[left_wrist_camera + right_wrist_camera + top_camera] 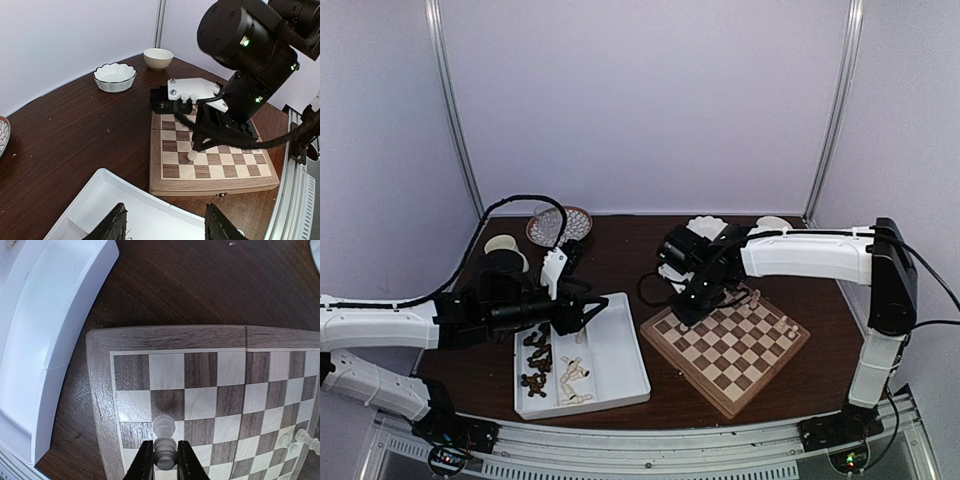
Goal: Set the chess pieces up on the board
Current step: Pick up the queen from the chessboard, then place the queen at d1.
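Pinching a pale chess piece (163,429) upright, the right gripper (164,462) is clamped on it at a square near the board's (100,405) tray-side corner, probably to carry it to another square. The left gripper (165,207) hovers, fingers apart, over the white tray (620,350) holding loose pieces (560,370).

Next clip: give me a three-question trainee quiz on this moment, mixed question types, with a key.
1. True or false: the right gripper grips a pale piece at the board.
2. The left gripper, open, hangs above: A the tray, B a bowl, C the board.
3. Fill in: spare pieces in the tray are pale and ____.
Key: 1 true; 2 A; 3 dark.
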`<state>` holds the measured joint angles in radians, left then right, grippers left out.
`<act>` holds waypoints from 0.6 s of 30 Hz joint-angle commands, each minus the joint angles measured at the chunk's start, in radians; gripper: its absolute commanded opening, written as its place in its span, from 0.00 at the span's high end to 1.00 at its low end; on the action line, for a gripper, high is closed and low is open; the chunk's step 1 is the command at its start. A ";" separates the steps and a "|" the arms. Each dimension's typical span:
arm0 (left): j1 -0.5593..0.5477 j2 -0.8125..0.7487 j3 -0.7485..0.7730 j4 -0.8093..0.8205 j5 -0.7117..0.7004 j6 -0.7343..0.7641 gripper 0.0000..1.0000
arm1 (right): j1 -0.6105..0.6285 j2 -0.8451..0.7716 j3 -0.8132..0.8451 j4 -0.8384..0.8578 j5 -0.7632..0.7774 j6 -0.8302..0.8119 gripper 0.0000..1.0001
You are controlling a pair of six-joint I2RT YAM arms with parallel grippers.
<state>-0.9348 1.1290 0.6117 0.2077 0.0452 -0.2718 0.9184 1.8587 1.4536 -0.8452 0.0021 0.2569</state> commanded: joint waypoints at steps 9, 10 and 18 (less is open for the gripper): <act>0.002 -0.015 0.022 0.004 0.003 0.001 0.47 | -0.095 -0.271 -0.134 -0.004 0.189 0.031 0.94; 0.003 -0.014 0.023 0.005 0.004 0.001 0.47 | -0.107 -0.284 -0.146 -0.005 0.211 0.037 0.93; 0.003 -0.023 0.022 0.001 0.009 0.000 0.47 | -0.195 -0.370 -0.214 -0.034 0.333 0.067 0.92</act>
<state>-0.9348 1.1271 0.6117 0.2073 0.0456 -0.2714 0.7559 1.5379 1.2671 -0.8658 0.2478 0.2989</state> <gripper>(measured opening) 0.529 0.146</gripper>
